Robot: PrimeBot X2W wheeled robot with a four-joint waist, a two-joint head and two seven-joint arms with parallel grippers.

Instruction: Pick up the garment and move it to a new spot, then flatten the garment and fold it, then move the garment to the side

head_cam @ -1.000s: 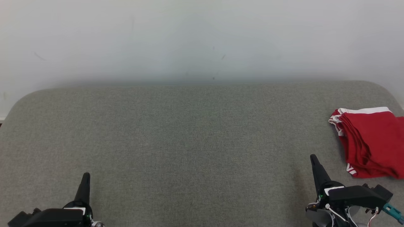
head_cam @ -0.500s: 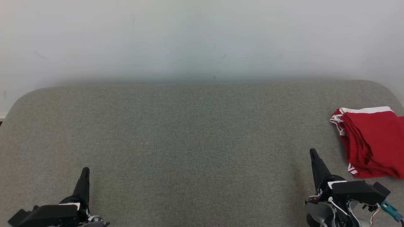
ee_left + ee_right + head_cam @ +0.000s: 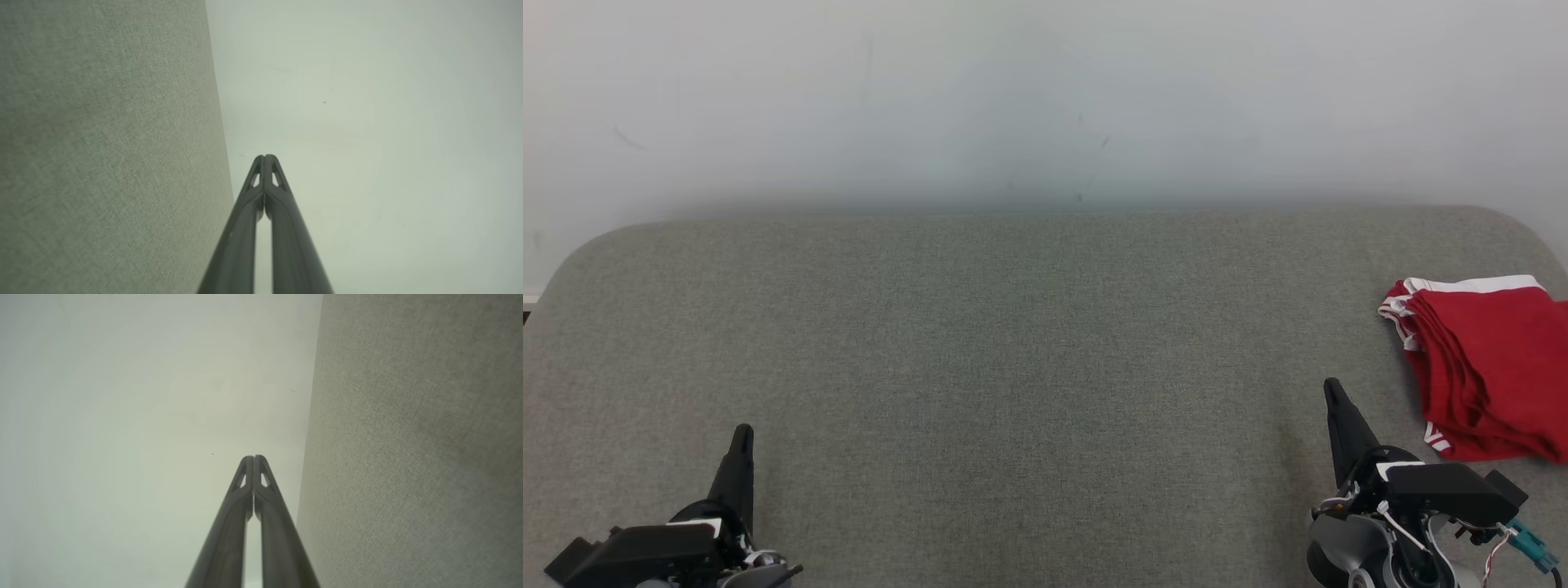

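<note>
Two closed-up grippers: the left gripper (image 3: 740, 441) and the right gripper (image 3: 1333, 394) both have their fingers pressed together tip to tip, holding nothing. The red garment (image 3: 1494, 367), white-trimmed, lies folded at the far right edge of the grey cushion (image 3: 1013, 343). Right gripper is over the cushion's near right, near the garment but apart from it. Left gripper is at the cushion's near left, well apart.
</note>
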